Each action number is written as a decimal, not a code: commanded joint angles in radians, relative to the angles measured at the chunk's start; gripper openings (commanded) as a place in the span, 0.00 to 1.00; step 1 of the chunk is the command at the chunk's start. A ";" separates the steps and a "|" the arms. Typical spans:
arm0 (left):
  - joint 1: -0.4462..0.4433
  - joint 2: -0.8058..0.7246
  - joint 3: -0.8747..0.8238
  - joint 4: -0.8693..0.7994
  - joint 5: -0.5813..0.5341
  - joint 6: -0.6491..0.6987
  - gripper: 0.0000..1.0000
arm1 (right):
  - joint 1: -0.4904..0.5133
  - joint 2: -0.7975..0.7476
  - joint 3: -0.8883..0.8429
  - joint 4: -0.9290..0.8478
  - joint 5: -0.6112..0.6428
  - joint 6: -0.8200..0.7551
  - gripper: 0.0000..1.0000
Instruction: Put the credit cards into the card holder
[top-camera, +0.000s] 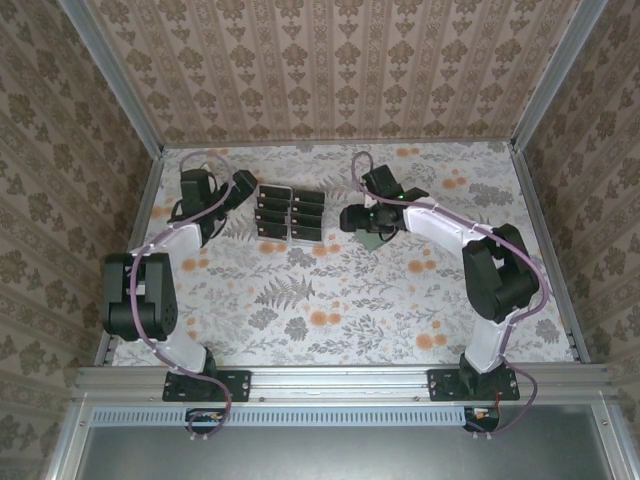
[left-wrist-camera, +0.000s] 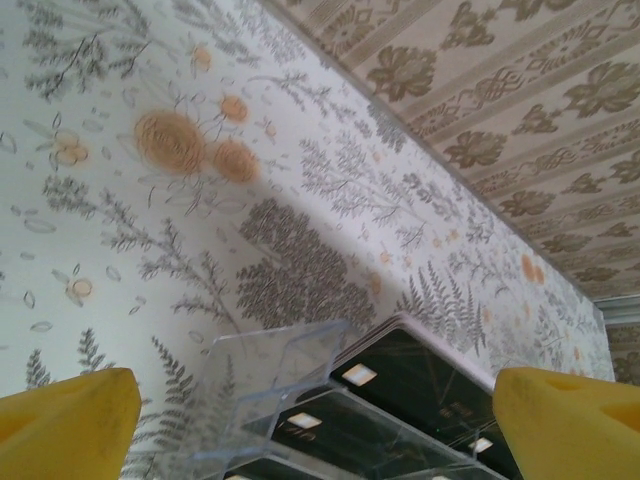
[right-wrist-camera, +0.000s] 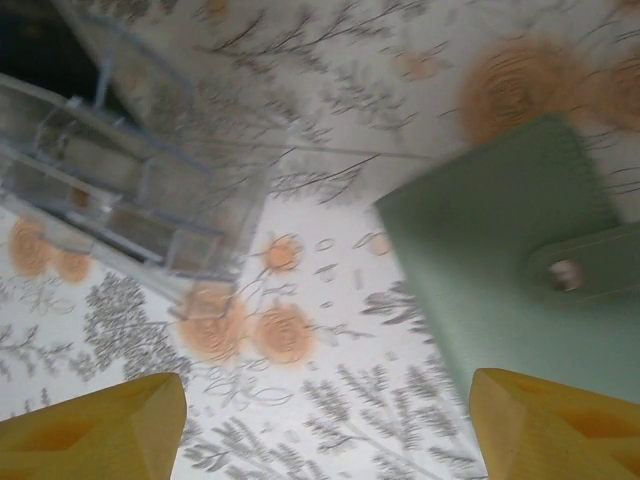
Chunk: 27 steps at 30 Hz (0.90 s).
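Several dark credit cards (top-camera: 290, 212) stand in a clear plastic rack (left-wrist-camera: 265, 375) at the back middle of the table; in the left wrist view the cards (left-wrist-camera: 430, 385) show their small chips. My left gripper (top-camera: 238, 187) hovers just left of the rack, open, nothing between its yellow fingertips (left-wrist-camera: 65, 425). The grey-green card holder (top-camera: 376, 238) lies flat to the right of the rack, its snap tab visible on the card holder (right-wrist-camera: 500, 290) in the right wrist view. My right gripper (top-camera: 353, 217) hangs above the holder's left edge, open and empty.
The table wears a floral cloth (top-camera: 330, 300). Patterned walls (top-camera: 330, 60) close it in at the back and sides. The clear rack (right-wrist-camera: 130, 190) stands left of the card holder, with bare cloth between them. A metal rail (top-camera: 340, 380) runs along the near edge.
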<state>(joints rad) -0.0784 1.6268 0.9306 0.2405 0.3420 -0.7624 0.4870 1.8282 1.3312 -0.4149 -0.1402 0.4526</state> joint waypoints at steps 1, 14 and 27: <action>0.003 0.031 -0.015 0.024 0.050 0.017 1.00 | 0.045 0.016 0.010 0.010 -0.013 0.050 0.77; -0.017 0.167 0.031 0.151 0.106 -0.051 1.00 | 0.131 0.159 0.072 0.019 0.076 0.081 0.77; -0.077 0.226 0.042 0.203 0.099 -0.087 1.00 | 0.085 0.269 0.194 -0.012 0.167 0.068 0.72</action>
<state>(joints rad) -0.1387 1.8328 0.9436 0.4133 0.4309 -0.8280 0.5957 2.0655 1.4910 -0.3935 -0.0223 0.5209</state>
